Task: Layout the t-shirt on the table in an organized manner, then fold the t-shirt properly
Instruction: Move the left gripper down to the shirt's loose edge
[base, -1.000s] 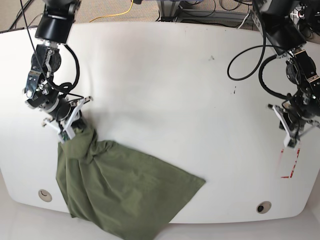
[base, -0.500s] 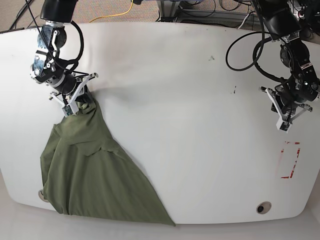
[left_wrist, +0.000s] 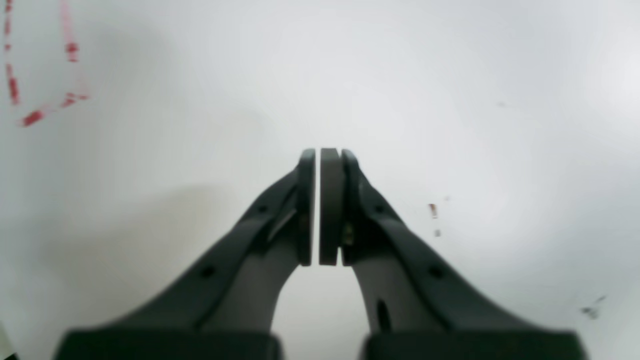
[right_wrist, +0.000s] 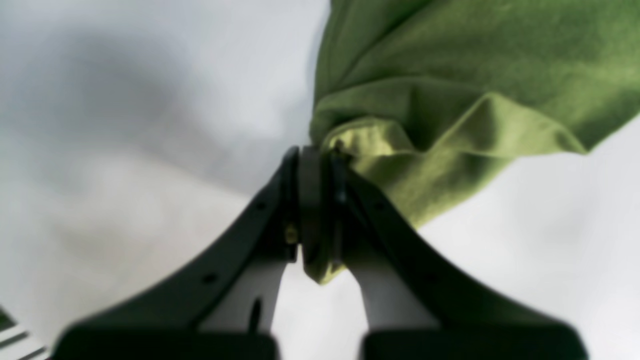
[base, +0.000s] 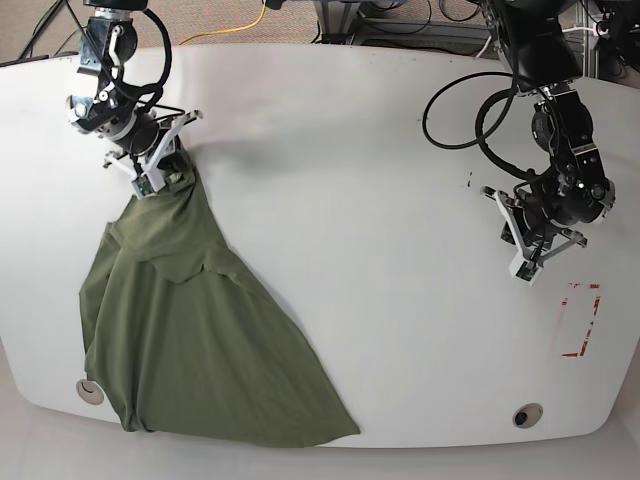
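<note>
The t-shirt (base: 190, 340) lies on the surface (base: 350, 200) at its left side, spreading from a bunched top corner down to the near edge. That corner sits in the right hand (base: 152, 182), at the far left of the surface. The left hand (base: 527, 268) hangs over bare surface at the right, well apart from the t-shirt. A tape rectangle (base: 578, 320) lies just near and right of it, and a grommet hole (base: 526, 414) sits by the near right edge.

Carpet floor (base: 200, 20) w/ yellow cable (base: 240, 25) behind.
</note>
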